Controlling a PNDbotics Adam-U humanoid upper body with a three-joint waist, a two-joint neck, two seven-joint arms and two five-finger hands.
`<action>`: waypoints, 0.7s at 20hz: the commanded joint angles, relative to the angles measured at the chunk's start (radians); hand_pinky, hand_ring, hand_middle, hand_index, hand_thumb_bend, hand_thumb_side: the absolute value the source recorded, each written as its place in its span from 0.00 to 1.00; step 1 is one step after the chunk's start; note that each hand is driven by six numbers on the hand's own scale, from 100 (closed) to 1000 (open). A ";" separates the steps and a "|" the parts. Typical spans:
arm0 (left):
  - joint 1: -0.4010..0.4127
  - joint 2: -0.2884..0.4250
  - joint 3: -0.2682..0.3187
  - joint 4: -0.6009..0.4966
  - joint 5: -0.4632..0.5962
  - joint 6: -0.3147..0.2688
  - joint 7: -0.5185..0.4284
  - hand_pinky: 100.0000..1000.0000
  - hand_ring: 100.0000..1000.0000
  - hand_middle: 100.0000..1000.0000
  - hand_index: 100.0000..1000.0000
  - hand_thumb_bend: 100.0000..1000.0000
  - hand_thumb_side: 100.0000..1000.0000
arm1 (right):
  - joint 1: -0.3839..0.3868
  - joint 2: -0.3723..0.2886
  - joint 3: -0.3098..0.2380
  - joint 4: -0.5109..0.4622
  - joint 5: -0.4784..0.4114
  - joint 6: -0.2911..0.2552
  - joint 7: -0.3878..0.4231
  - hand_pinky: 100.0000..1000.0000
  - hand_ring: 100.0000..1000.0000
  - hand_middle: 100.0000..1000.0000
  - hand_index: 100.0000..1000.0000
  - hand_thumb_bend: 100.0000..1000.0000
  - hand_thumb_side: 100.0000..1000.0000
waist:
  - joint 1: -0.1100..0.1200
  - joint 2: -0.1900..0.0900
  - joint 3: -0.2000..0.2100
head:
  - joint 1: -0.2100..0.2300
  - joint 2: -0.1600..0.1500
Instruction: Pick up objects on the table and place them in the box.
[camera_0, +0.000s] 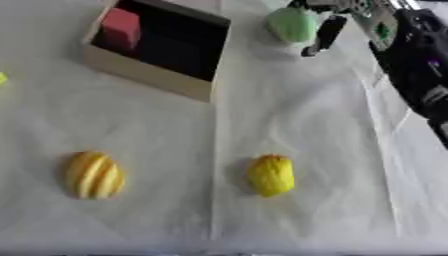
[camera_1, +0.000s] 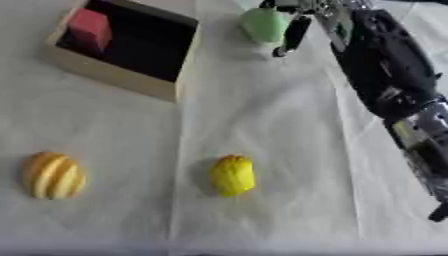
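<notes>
So the job is looking barely started: one red block (camera_0: 120, 27) is sitting inside the box (camera_0: 149, 75) at the far left, and everything else is still waiting out on the table (camera_0: 306, 125). The right hand (camera_0: 325, 31) is reaching in at the far right, its fingers curling beside a pale green lump (camera_0: 291, 24), touching or nearly so; I can't tell if it's actually gripping it. A ribbed orange-yellow fruit (camera_0: 94, 175) and a smooth yellow one (camera_0: 272, 175) are lying near the front edge, well apart. No left hand is showing.

Bulky black right arm (camera_1: 385, 65) with silver joints, black-fingered hand (camera_1: 293, 31).
</notes>
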 joint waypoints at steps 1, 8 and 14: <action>-0.012 0.009 0.007 -0.011 0.004 -0.002 0.000 0.70 0.82 0.70 0.80 0.04 0.51 | -0.018 -0.014 -0.002 0.003 0.008 0.002 -0.018 0.82 0.92 0.80 0.94 0.32 0.00 | -0.008 -0.003 0.000 | -0.003 0.004; -0.013 0.007 0.009 -0.011 0.005 -0.002 0.000 0.70 0.82 0.70 0.80 0.04 0.51 | -0.011 -0.010 0.008 -0.008 0.003 0.039 -0.153 0.71 0.74 0.58 0.72 0.11 0.00 | -0.009 -0.005 0.000 | -0.006 0.004; -0.013 0.007 0.008 -0.010 0.006 -0.001 -0.004 0.70 0.83 0.70 0.80 0.04 0.51 | -0.006 -0.010 0.014 -0.021 -0.028 0.063 -0.263 0.66 0.69 0.50 0.66 0.00 0.00 | -0.009 -0.011 -0.003 | -0.005 0.004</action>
